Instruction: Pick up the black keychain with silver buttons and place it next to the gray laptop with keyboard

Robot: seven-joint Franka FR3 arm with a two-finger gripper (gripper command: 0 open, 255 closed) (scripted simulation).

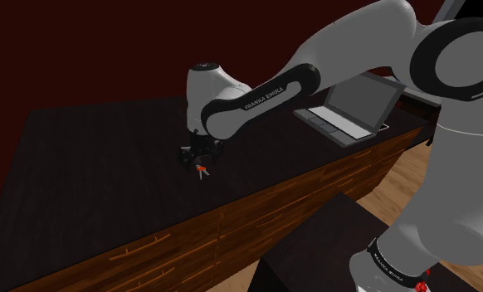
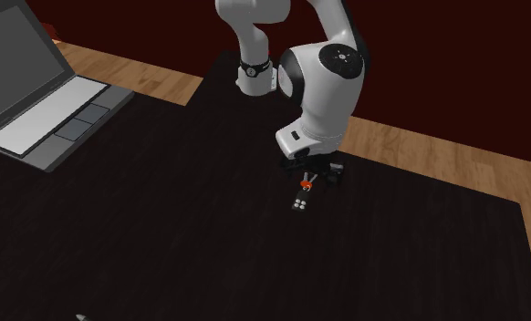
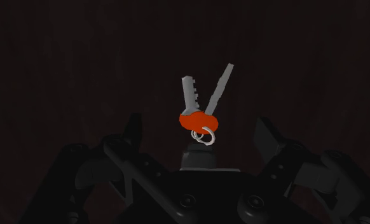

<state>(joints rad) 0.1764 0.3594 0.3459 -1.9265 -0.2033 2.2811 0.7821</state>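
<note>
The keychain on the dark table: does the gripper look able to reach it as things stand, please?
Probably yes: the open gripper hangs right over the keychain, fingers apart on either side of it, and nothing on the table blocks the way.

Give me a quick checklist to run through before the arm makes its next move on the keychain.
1. Tool open: ok, its fingers stand apart.
2. Keychain lined up: ok, its dark fob lies between the fingers, with the keys pointing away from the tool.
3. Grip made: not ok, neither finger touches the keychain.
4. Tool low enough to close on the fob: cannot tell.
5. Target found: ok, the laptop stands open on the same dark table.
</note>
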